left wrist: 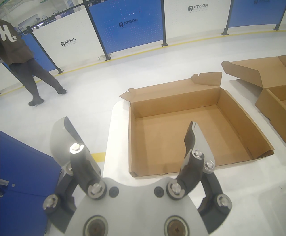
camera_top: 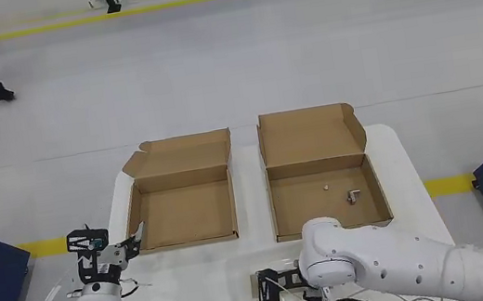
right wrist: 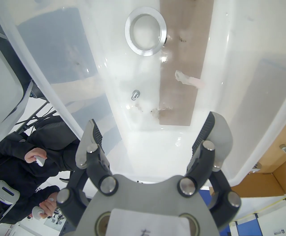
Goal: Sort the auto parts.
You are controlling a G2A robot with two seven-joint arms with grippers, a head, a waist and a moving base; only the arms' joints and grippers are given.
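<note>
Hanging off the near left corner of the empty box [camera_top: 185, 213] [left wrist: 178, 138], the left gripper [camera_top: 135, 240] [left wrist: 128, 121] has its fingers spread wide and grasps nothing; the near cardboard wall stands between those fingers and the bare floor of the empty box; a second box [camera_top: 307, 211] [left wrist: 268, 105] stands just beside the empty box on the robot's right, flaps up like its neighbour's, and holds a small round piece [camera_top: 324, 187] and a bent metal bracket [camera_top: 353, 195], apart from each other; both boxes rest on the white table [camera_top: 196, 289] [right wrist: 156, 145]; past the near right corner of the empty box, toward the robot, the right gripper [camera_top: 264, 290] [right wrist: 151, 119] hovers over the table with its fingers released and nothing between them; on the glossy surface ahead of it, on the robot's side of the empty box, lie a small bolt [right wrist: 135, 95] nearest the fingertips, a pale plastic clip [right wrist: 188, 79] to one side on a brown strip [right wrist: 178, 55], and a metal ring [right wrist: 145, 33] farthest off, none touching another; from above, the bulky right arm [camera_top: 381, 266] covers the stretch of table in front of the second box, so these three loose parts cannot be made out there.
</note>
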